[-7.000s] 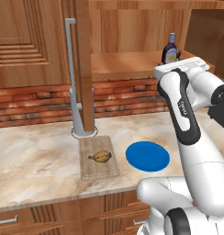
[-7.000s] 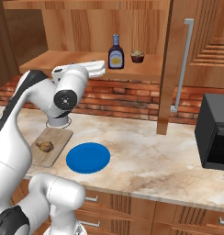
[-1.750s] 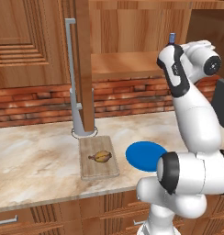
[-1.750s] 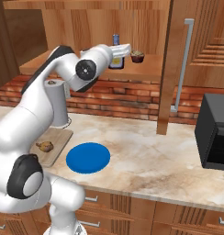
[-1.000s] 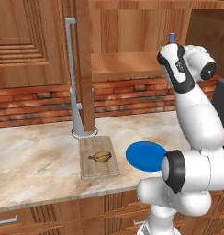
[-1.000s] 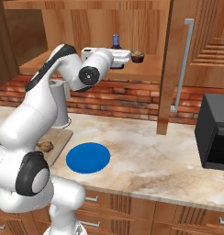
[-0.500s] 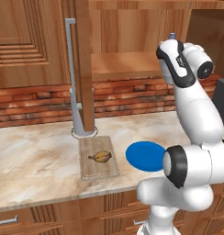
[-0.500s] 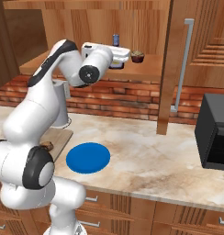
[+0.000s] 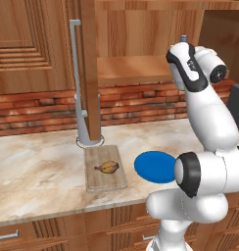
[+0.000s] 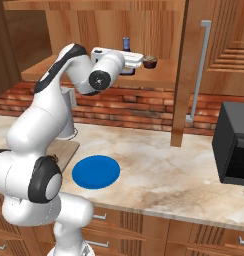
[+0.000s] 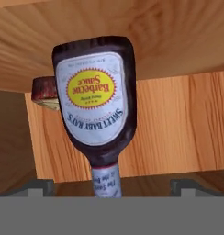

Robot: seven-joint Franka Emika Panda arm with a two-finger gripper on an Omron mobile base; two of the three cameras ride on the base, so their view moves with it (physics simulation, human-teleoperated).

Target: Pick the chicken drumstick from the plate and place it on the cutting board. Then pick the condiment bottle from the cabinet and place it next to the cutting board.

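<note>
Already the first half of the job looks finished: at the left of the left base view the chicken drumstick lies on the cutting board, which sits on the bench in front of a grey metal post, its long side running away from the front edge. The drumstick lies crosswise on it, plump end to the right and thin bone end pointing left. Just right of the board the plate is bare. What is left, by my reading, is the whole second half — grip the condiment bottle, bring it down and set it beside the board. Further right and higher, the arm reaches up into the cabinet, and in the right base view the hand is level with the open shelf, where the bottle's blue cap rises just behind it and a small dark cupcake-like thing stands to its right. The bottle stands on that shelf with its long axis upright; the hand view is rolled over, so there it appears with its neck downward and its label upside down. The end effector has its jaws spread wide, one tip on each side of the neck and clear of it — nothing gripped yet, and the bottle looks centred for a close.
</note>
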